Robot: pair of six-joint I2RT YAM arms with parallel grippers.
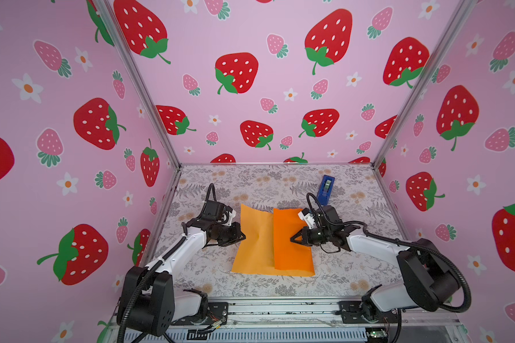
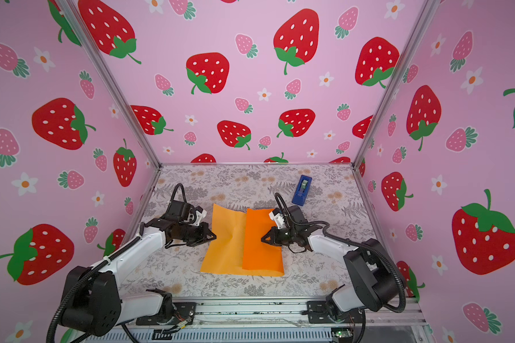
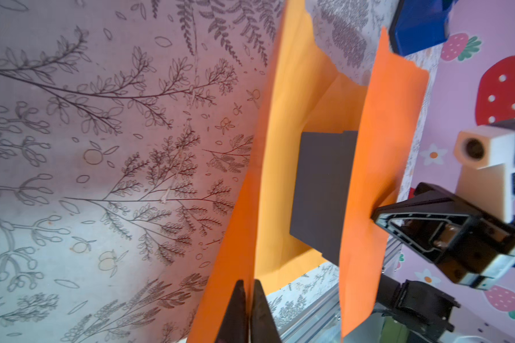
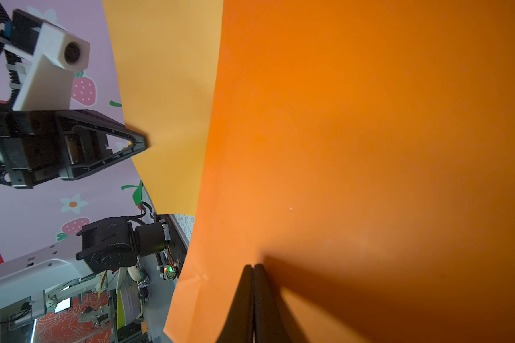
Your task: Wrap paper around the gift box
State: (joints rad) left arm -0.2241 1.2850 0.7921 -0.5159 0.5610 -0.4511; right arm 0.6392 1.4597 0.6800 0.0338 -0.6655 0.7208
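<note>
The orange paper [image 1: 256,240] lies mid-table in both top views. Its right part is folded over to the left, and its left part rises up at the left edge. The slate-blue gift box [image 3: 321,193] shows only in the left wrist view, between the two raised parts of the sheet. It is hidden under the fold in both top views. My left gripper [image 3: 248,283] is shut on the paper's left edge [image 1: 243,236]. My right gripper [image 4: 253,266] is shut, its tips pressed against the folded-over flap [image 1: 292,239], with nothing between its fingers.
A bright-blue tape dispenser [image 1: 325,190] stands at the back right, just behind the right arm's wrist. The grey-and-tan floral table covering [image 1: 354,267] is walled in by pink strawberry panels on three sides. An aluminium rail [image 1: 280,308] runs along the front edge.
</note>
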